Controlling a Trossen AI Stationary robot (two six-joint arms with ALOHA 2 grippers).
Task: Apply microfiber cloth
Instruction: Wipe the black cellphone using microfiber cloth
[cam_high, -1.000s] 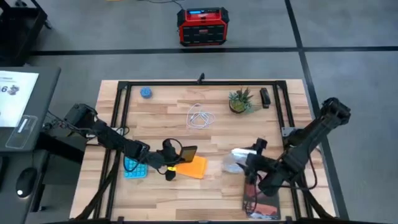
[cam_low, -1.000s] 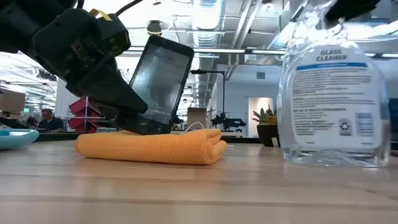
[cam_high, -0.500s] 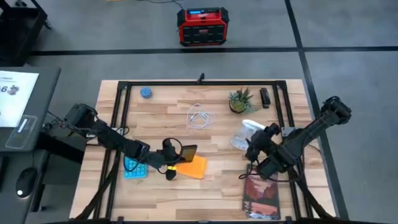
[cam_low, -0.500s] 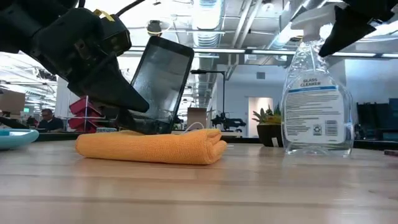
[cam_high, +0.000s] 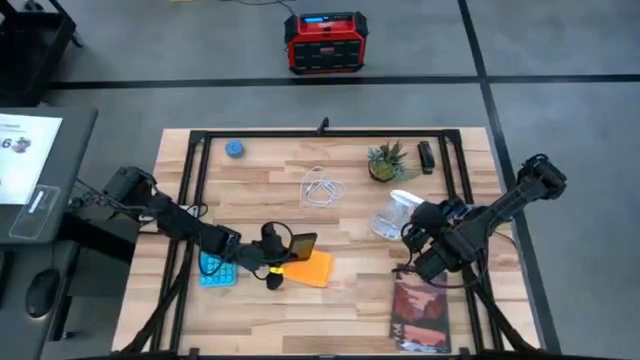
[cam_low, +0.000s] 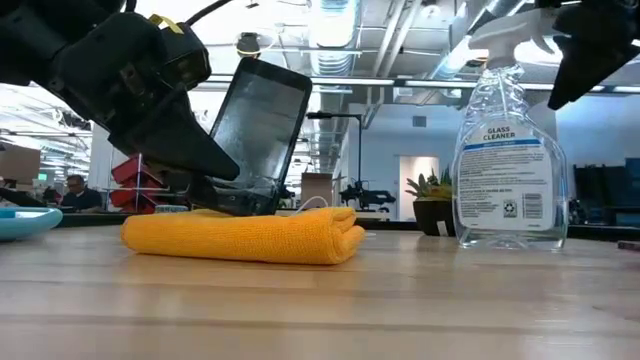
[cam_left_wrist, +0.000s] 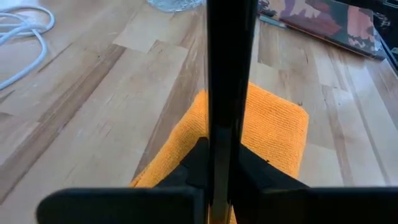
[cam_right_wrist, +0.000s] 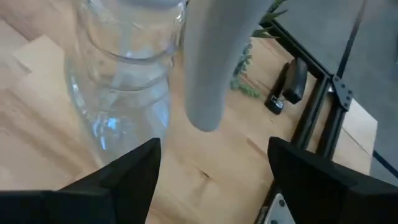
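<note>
Orange microfiber cloth (cam_high: 311, 269) is lying folded on the wooden table (cam_high: 350, 300), directly under the black smartphone (cam_high: 303, 246). Left gripper (cam_high: 277, 258) is clamping that smartphone, tilting it on edge over the cloth. Right gripper (cam_high: 420, 232), fingers spread, is sitting just beside the glass cleaner bottle (cam_high: 393, 214), well apart from the cloth.

Left hand (cam_high: 272, 262) clamped low; right hand (cam_high: 418, 238) spread, raised.

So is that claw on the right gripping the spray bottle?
No, the right claw is open, its fingers apart from the standing spray bottle.
</note>
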